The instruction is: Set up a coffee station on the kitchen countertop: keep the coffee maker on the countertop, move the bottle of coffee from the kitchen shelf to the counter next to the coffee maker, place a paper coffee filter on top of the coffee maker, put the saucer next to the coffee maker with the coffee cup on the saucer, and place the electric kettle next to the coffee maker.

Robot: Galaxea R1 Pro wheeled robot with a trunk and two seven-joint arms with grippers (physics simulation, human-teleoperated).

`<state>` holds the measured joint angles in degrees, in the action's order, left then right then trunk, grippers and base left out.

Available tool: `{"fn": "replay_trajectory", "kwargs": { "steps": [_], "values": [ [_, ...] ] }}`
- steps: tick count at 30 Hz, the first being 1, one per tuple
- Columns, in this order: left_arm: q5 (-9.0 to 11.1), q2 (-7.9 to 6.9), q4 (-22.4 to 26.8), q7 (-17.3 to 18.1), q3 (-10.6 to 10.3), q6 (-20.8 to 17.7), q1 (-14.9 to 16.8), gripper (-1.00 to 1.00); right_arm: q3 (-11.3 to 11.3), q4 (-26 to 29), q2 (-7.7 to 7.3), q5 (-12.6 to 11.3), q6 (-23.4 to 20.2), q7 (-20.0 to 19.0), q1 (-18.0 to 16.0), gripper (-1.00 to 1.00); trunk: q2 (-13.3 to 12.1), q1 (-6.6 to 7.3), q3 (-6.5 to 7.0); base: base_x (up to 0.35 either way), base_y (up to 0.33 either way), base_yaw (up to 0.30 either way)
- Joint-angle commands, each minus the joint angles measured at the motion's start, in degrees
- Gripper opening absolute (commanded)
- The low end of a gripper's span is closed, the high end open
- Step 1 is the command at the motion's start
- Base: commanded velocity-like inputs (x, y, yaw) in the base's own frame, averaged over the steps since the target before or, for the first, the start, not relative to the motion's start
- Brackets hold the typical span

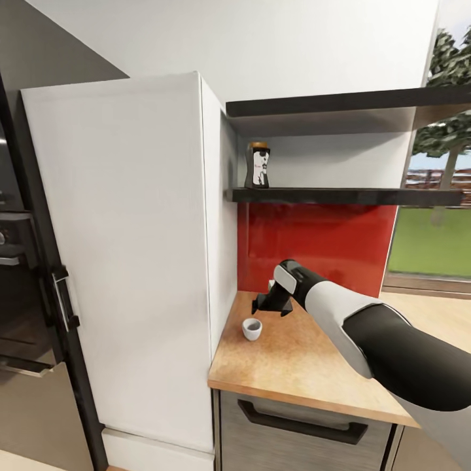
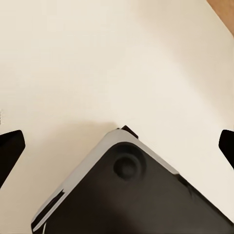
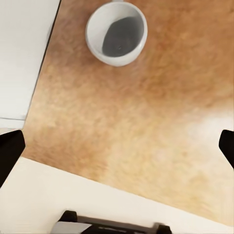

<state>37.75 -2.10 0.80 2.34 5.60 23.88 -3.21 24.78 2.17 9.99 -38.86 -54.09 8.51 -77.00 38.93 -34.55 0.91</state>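
Our right claw (image 1: pixel 273 305) hangs over the table (image 1: pixel 307 366) in the lower middle of the head view, its fingers spread and holding nothing. The coffee cup (image 1: pixel 252 328) stands upright on the bare wood just below and left of it, near the white cabinet (image 1: pixel 131 248). In the right wrist view the cup (image 3: pixel 117 33) sits at the top centre, well ahead of the two dark fingertips at the frame's side edges.

We judge the step in hand to be picking up this cup. To do it well, we should bring the claw forward until the cup lies between the fingers, come down around its wall, and close gently, since a small round cup can skid or tip on smooth wood. We cannot make out the handle, so we should not count on it.

The bottle of coffee (image 1: pixel 258 165) waits on the kitchen shelf (image 1: pixel 340 195) above the red backsplash (image 1: pixel 314 242). Our left claw (image 2: pixel 117 146) is spread too, over a pale surface.
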Motion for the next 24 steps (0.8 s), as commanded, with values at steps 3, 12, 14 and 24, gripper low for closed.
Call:
{"fn": "replay_trajectory", "kwargs": {
  "steps": [3, 12, 14, 24],
  "values": [
    [-0.1, 0.00, 0.1, 0.2, 0.5, 0.0, 0.0, 1.00, 0.2, 0.0, 0.01, -0.6, -0.3, 0.4, 0.0, 1.00, 1.2, -0.68, -0.54, 0.000, 0.000, 0.000],
    [0.0, -0.01, 0.1, 0.1, 0.4, 0.0, 0.0, 1.00, 0.2, 0.0, 0.01, -0.5, 0.1, 0.4, 0.0, 1.00, 4.8, -2.65, -2.16, 0.000, 0.000, 0.000],
    [0.0, -0.01, 0.1, 0.1, 0.4, 0.0, 0.0, 1.00, 0.2, 0.0, 0.01, -0.1, 0.1, 0.4, 0.0, 1.00, 5.6, -3.09, -2.51, 0.000, 0.000, 0.000],
    [-0.2, -0.09, 0.1, 0.1, 0.4, 0.0, 0.0, 1.00, 0.2, -1.1, 0.01, 1.6, 0.3, 0.4, 0.0, 1.00, 9.7, -5.29, -4.31, 0.000, 0.000, 0.000]
  ]
}}
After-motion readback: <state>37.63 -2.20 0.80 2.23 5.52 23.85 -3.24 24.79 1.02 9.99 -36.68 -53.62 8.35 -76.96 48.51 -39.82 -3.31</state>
